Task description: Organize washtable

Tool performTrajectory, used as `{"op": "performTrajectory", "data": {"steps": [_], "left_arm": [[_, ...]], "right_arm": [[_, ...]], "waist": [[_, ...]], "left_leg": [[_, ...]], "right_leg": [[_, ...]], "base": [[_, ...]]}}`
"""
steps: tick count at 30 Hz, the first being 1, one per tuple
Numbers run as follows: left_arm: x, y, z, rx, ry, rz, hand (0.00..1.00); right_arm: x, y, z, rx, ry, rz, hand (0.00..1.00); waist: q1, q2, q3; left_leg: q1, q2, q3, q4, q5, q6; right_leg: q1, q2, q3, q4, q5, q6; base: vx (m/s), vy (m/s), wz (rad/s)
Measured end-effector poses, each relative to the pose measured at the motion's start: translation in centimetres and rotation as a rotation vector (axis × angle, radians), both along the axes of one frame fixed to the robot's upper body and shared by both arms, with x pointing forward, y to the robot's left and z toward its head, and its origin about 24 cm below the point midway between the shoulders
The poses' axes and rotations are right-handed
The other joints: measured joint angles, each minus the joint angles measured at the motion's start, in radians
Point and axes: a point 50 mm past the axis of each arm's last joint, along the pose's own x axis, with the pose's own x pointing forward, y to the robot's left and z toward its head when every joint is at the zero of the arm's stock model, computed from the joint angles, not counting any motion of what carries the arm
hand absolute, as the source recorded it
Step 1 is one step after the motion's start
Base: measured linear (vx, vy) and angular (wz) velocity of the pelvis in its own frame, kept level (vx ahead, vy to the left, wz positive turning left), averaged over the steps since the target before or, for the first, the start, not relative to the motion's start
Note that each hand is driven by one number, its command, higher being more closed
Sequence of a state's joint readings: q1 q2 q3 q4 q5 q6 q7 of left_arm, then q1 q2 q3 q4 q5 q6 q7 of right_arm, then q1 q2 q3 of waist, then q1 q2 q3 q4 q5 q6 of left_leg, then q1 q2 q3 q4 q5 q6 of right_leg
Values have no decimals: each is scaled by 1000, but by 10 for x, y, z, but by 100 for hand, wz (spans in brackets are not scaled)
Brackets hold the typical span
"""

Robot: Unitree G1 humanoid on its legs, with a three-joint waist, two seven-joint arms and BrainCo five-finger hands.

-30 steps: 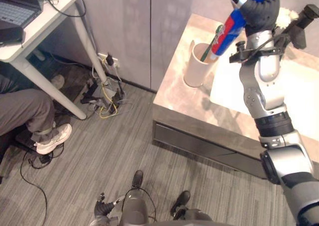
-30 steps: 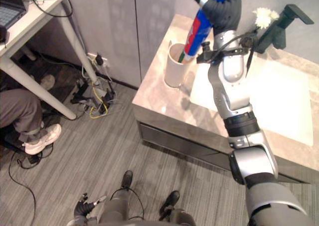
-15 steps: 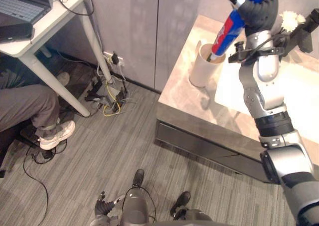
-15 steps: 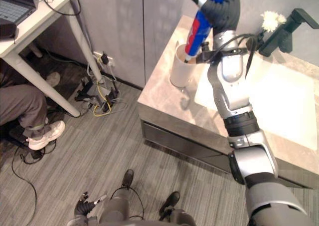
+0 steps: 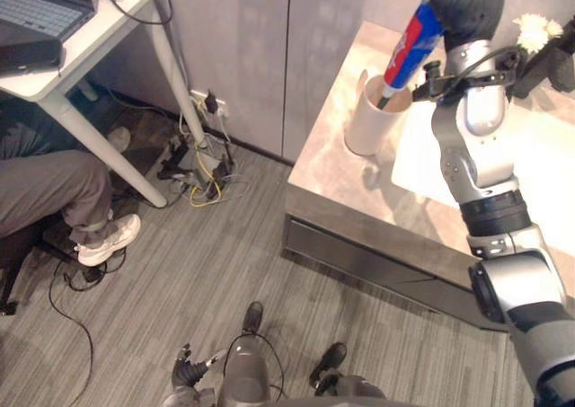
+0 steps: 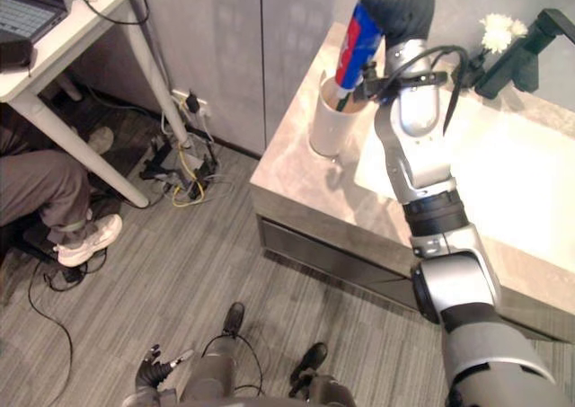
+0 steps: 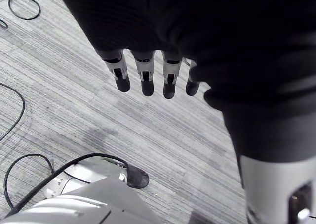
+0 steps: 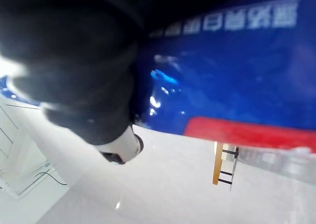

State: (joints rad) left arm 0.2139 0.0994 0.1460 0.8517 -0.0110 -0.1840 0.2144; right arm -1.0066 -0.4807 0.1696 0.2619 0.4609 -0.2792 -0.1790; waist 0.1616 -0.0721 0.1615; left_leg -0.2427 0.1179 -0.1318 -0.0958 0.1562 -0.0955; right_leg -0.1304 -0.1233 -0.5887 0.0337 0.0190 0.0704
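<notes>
toothpaste tube (image 5: 409,43): upper end cropped | right hand (image 5: 469,7): partly cropped

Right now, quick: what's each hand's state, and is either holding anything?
Left hand: open, empty, hanging over the floor.
Right hand: shut on the toothpaste tube, its lower end at the white cup's mouth.

White desk (image 5: 97,28) with laptop (image 5: 38,7), seated person's leg (image 5: 45,196), tangled cables (image 5: 203,168) by grey wall (image 5: 243,48)

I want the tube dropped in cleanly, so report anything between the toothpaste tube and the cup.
A green toothbrush in the cup is at its mouth, right by the tube's lower end. The right hand holds the toothpaste tube slanted, its lower end at the open mouth of the cup. The tube hides much of the cup's inside, so its other contents cannot be told.
</notes>
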Motion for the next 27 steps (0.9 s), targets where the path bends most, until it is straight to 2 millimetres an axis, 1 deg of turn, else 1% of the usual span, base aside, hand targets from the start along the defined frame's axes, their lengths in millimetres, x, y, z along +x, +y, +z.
{"op": "performTrajectory", "data": {"steps": [2, 7, 27], "left_arm": [[1, -2, 0, -3, 0, -9, 0], [3, -3, 1, -12, -11, -9, 0], [6, -4, 2, -23, -29, -26, 0]], "right_arm": [[2, -1, 3, 11, 3, -11, 100], [4, -2, 0, 16, 23, -26, 100], [5, -1, 0, -9, 20, -44, 100]], "waist": [[0, 4, 3], [17, 9, 9], [15, 13, 15]], "left_leg": [[-6, 1, -1, 0, 2, -1], [-8, 2, -1, 0, 3, -2], [-20, 1, -1, 1, 10, -2]], "right_leg": [[-2, 0, -6, 0, 0, 0], [-3, -1, -8, 0, -1, -1], [-16, -2, -10, 1, -1, -1]], "base": [[-1, -17, 7], [1, -5, 1], [5, -10, 0]]}}
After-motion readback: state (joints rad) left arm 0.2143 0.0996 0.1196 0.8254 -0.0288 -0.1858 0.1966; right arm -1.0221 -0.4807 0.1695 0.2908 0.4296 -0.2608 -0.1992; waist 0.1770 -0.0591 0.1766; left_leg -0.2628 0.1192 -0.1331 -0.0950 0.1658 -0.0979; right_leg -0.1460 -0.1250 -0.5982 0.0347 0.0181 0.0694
